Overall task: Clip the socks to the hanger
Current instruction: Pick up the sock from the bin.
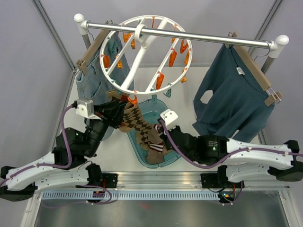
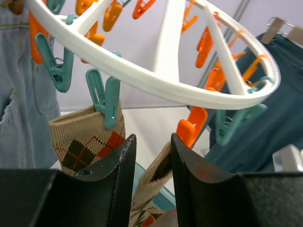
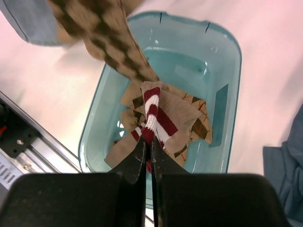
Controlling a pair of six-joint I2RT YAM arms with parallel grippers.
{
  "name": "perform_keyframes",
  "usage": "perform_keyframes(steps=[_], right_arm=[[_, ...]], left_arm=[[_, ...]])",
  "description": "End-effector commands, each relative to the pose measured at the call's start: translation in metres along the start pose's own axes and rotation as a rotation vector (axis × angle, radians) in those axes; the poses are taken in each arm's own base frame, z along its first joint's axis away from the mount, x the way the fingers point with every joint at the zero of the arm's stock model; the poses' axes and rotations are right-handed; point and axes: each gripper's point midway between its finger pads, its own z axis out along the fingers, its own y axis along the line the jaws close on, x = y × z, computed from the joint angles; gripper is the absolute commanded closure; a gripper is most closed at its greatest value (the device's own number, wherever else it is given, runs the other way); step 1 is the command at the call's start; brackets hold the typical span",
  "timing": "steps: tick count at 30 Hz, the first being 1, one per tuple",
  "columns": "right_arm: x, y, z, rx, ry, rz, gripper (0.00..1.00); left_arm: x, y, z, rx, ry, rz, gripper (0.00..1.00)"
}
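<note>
The right gripper [image 3: 150, 144] is pinched tight on the red-and-cream striped cuff [image 3: 154, 111] of one plain tan sock over the teal basin [image 3: 189, 56], where more socks [image 3: 191, 116] lie in a crumpled heap. Further up, the left gripper [image 2: 152, 138] stands partly open with nothing clamped, a second sock's open cuff [image 2: 158, 176] showing in the gap. Beyond it another sock [image 2: 80, 139] hangs from a teal clip [image 2: 109, 101] on the white ring hanger [image 2: 156, 85], which hangs from the rail [image 1: 189, 35] between jeans [image 1: 89, 80] and a sweater [image 1: 227, 99].

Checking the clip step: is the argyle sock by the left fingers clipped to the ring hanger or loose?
Clipped. A teal clothespin on the ring hanger bites the argyle sock at its cuff; the left fingers stand open.
</note>
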Motion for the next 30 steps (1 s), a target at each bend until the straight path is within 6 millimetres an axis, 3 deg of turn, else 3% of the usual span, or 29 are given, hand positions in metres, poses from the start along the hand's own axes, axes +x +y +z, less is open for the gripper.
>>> perform_keyframes(steps=[1, 9, 13, 16, 17, 20, 26, 30], right_arm=[[-0.027, -0.016, -0.020, 0.039, -0.028, -0.041, 1.00], [-0.058, -0.021, -0.044, 0.016, -0.037, -0.117, 1.00], [-0.074, -0.020, -0.057, -0.034, -0.049, -0.144, 1.00], [-0.084, -0.015, -0.067, -0.092, -0.055, -0.163, 1.00], [-0.090, -0.014, -0.071, -0.109, -0.065, -0.160, 1.00], [-0.093, -0.010, -0.078, -0.152, -0.057, -0.181, 1.00], [-0.100, -0.008, -0.088, -0.195, -0.059, -0.190, 1.00], [-0.103, -0.011, -0.091, -0.184, -0.054, -0.192, 1.00]], left_arm=[[-0.005, -0.022, -0.008, 0.161, -0.002, -0.013, 0.57], [-0.013, -0.077, -0.042, 0.579, -0.050, 0.079, 0.50], [0.001, -0.107, -0.056, 0.769, -0.020, 0.142, 0.47], [0.008, -0.119, -0.054, 0.818, 0.006, 0.189, 0.47], [0.021, -0.122, -0.049, 0.819, 0.043, 0.214, 0.47], [0.033, -0.134, -0.044, 0.855, 0.071, 0.258, 0.46], [0.051, -0.146, -0.025, 0.851, 0.109, 0.348, 0.44], [0.065, -0.149, -0.025, 0.872, 0.150, 0.367, 0.44]])
